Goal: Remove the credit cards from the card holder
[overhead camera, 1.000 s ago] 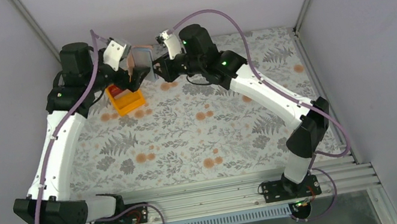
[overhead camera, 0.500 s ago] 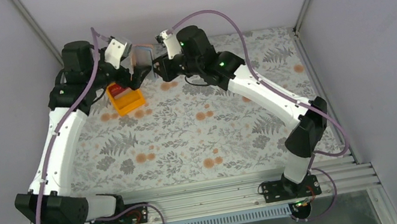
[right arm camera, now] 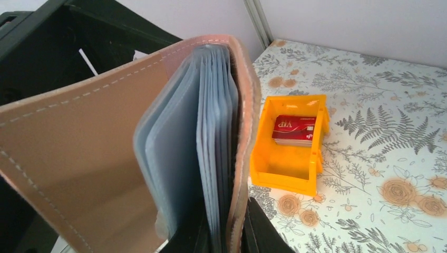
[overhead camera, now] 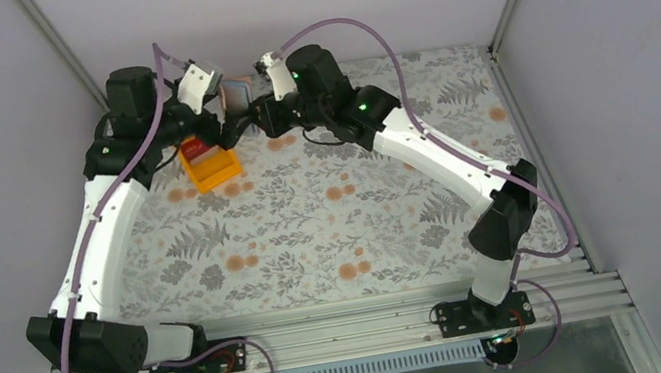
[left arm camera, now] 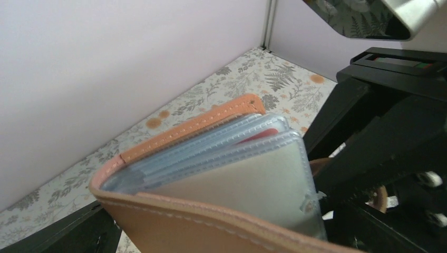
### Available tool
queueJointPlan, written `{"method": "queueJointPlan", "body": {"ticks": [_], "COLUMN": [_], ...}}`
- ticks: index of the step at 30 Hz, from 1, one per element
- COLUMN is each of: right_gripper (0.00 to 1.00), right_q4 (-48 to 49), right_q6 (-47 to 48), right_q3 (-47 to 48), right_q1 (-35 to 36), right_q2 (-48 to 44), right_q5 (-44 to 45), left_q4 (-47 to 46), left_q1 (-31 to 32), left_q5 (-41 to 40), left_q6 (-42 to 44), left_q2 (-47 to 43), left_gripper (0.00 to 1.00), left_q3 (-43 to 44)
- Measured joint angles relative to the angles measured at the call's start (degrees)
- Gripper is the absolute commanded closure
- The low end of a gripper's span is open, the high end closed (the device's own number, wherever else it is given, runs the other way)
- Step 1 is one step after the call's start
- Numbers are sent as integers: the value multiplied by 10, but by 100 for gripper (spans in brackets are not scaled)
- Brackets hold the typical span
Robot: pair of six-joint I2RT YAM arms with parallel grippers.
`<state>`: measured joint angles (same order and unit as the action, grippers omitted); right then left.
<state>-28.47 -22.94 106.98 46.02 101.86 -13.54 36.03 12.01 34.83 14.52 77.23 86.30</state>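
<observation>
The table (overhead camera: pixel 345 235) is covered by a pale cloth printed with grey ferns and orange flowers; a small orange plastic tray (overhead camera: pixel 219 177) rests directly on it at the far left, near the back wall.

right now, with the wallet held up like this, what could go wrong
1. The card holder hangs above the table, pinched by the right gripper; a slip could drop it beside the orange tray.
2. A red card sits deep among tightly packed clear sleeves; a pull may snag a sleeve instead.
</observation>
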Motion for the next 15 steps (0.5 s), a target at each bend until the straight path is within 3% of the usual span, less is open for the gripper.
{"method": "queueJointPlan", "body": {"ticks": [6, 9, 13, 15], "right_gripper": [96, 96, 96, 96], "right_q4": [-1, -2, 1, 1], "right_q6": [1, 6, 18, 24], "right_q3": [0, 0, 0, -1], "right_q1": [-2, -8, -15, -18], "right_q2": [0, 0, -2, -2], "right_q5": [-9, -23, -51, -65], "left_q4": [2, 11, 19, 23], "left_q1": [1, 0, -10, -14], "left_q5": [-6, -12, -21, -21], "left_q6": [17, 31, 37, 41], "left_q2": [-2, -7, -12, -16], "left_gripper": [25, 32, 35, 44], "left_q3": [0, 0, -2, -2]}}
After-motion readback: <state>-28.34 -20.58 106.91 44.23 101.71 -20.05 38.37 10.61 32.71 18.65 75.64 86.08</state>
